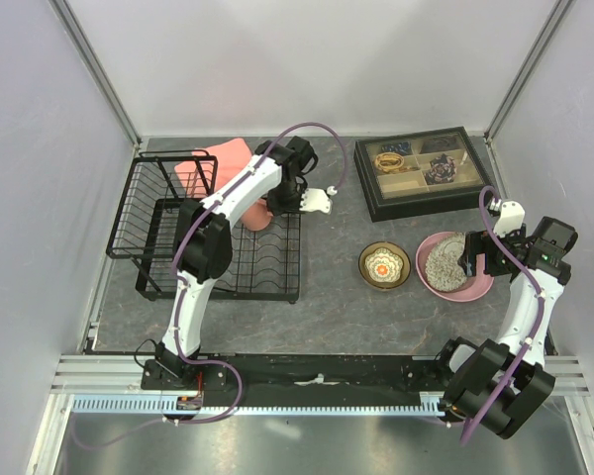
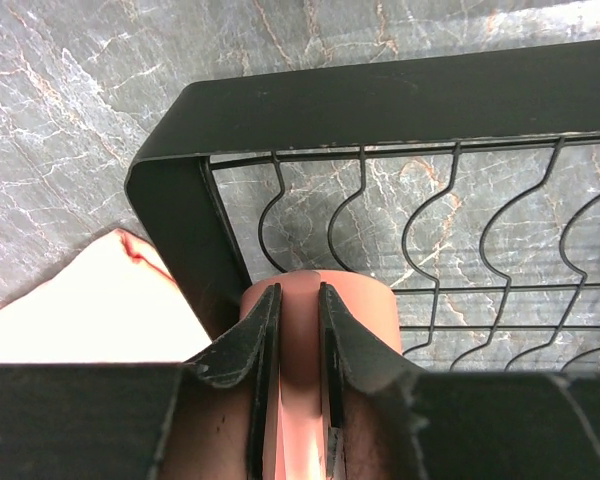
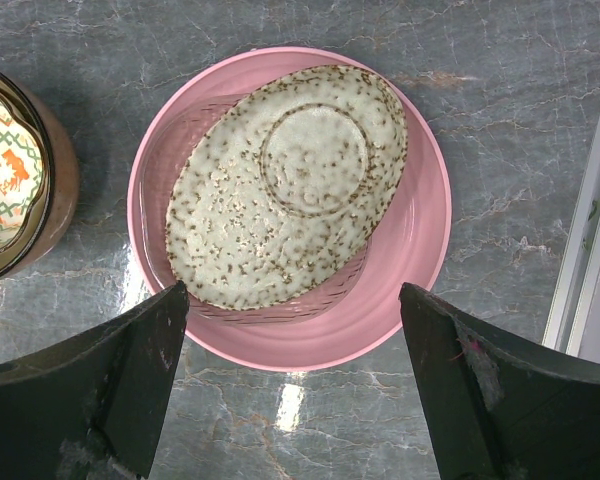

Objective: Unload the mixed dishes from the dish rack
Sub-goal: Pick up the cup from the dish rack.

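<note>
The black wire dish rack (image 1: 178,233) stands at the left. My left gripper (image 1: 264,210) reaches over its far right corner and is shut on the pink mug (image 1: 260,220). In the left wrist view the jaws (image 2: 297,292) pinch a pink part of the mug (image 2: 370,310) just above the rack's rim (image 2: 380,100). On the right, the grey speckled bowl (image 3: 280,180) lies upside down and tilted in the pink plate (image 3: 410,250). My right gripper (image 3: 292,292) is open and empty above the plate's right side. The brown floral bowl (image 1: 384,265) sits on the table left of the plate.
A pink folded cloth (image 1: 218,163) lies behind the rack and shows in the left wrist view (image 2: 90,310). A black compartmented tray of trinkets (image 1: 426,170) sits at the back right. The enclosure's walls stand on both sides.
</note>
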You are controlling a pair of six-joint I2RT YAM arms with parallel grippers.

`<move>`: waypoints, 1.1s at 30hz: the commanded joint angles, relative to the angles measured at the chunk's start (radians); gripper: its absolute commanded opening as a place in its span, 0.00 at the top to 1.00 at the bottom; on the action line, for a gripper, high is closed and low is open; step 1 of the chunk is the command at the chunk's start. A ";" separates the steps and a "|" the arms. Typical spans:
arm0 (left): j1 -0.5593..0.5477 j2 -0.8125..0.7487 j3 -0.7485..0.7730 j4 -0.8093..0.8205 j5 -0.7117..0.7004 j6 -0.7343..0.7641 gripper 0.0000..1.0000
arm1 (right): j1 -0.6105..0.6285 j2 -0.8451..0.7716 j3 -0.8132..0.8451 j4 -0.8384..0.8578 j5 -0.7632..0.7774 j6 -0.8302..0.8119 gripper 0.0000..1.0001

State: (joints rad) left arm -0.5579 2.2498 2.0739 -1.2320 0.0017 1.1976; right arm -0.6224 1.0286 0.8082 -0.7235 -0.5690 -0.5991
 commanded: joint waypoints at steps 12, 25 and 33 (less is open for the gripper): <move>-0.008 -0.165 0.035 -0.064 0.044 -0.049 0.99 | -0.007 -0.012 -0.006 0.006 -0.009 -0.019 0.06; -0.007 -0.199 0.005 -0.066 0.000 -0.064 0.98 | -0.007 -0.015 -0.006 0.004 -0.014 -0.019 0.06; -0.007 -0.217 0.000 -0.066 -0.034 -0.056 0.98 | -0.007 -0.015 -0.004 0.002 -0.015 -0.019 0.06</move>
State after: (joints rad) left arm -0.5625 2.1109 2.0716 -1.2896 0.0216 1.1568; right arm -0.6250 1.0286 0.8082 -0.7231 -0.5690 -0.6037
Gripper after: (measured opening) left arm 0.240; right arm 0.942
